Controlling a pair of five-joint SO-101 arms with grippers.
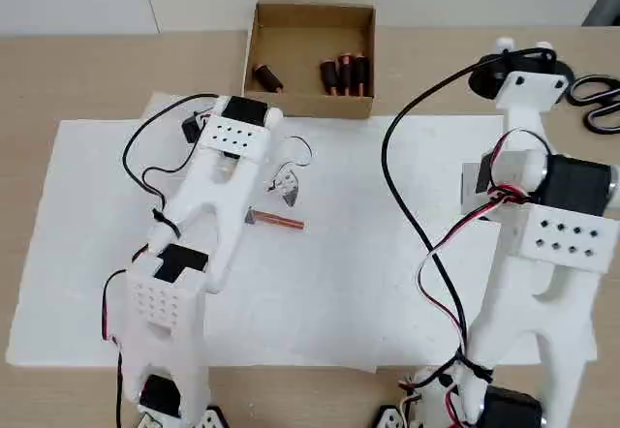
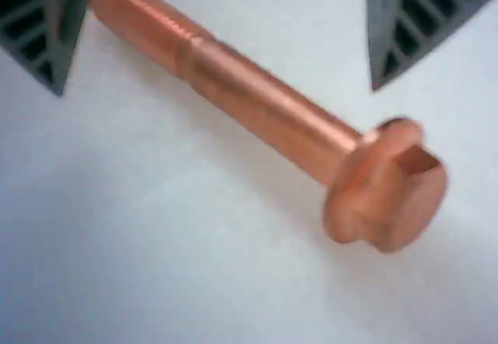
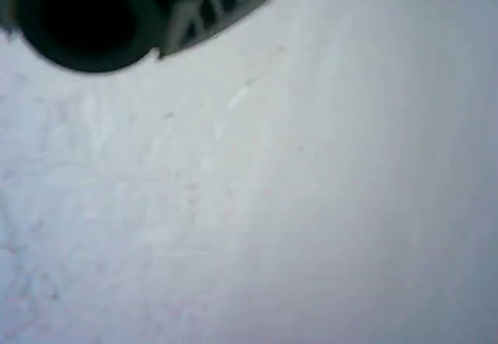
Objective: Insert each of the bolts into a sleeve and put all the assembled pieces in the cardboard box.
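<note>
Jaws apart, the left gripper (image 2: 216,89) straddles the copper bolt (image 2: 264,118) lying on the white sheet (image 2: 156,266), a stiff, smooth, likely light piece best pinched mid-shank, while the right gripper (image 3: 159,25) appears clamped on a black sleeve (image 3: 85,17).

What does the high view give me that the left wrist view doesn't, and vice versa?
High view: the cardboard box with assembled pieces inside, and scissors on the table. Left wrist view: the flanged, recessed head of the bolt, and one finger at its other end. Both: that bolt lying on the white sheet beneath the open left gripper.
</note>
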